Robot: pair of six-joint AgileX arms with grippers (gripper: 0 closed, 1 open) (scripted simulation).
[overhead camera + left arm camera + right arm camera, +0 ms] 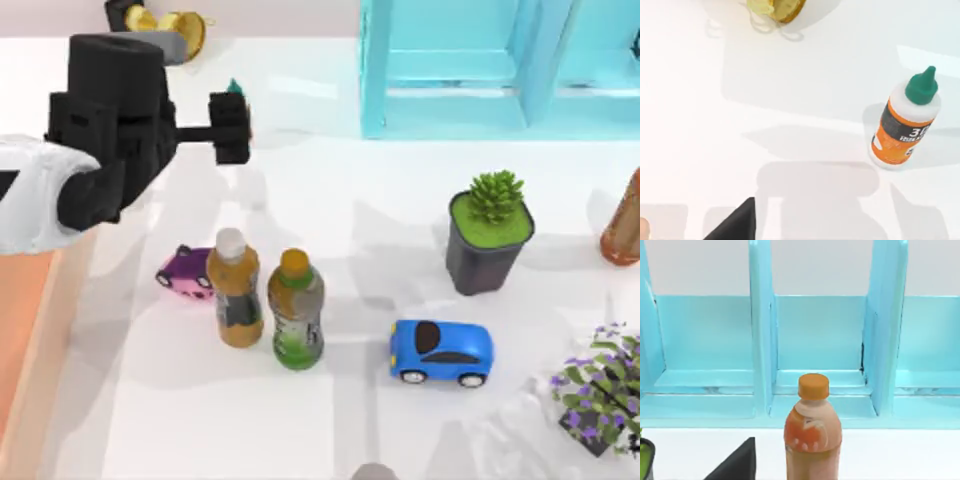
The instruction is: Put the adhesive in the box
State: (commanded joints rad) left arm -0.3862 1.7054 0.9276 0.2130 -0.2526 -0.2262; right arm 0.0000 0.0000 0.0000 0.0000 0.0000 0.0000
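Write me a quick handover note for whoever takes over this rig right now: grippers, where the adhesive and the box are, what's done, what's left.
Left gripper: above the far left of the table, close over the adhesive, holding nothing.
Right gripper: parked, facing the light blue shelf unit with an orange-capped bottle in front of it.
Adhesive: standing upright on the table, ungrasped; in the top view just its green cap peeks out behind the left gripper.
Box: at the table's left edge, near side.
Done: left arm brought over to the adhesive.
Left: grasp the adhesive, lift it, carry it to the box and release it inside.
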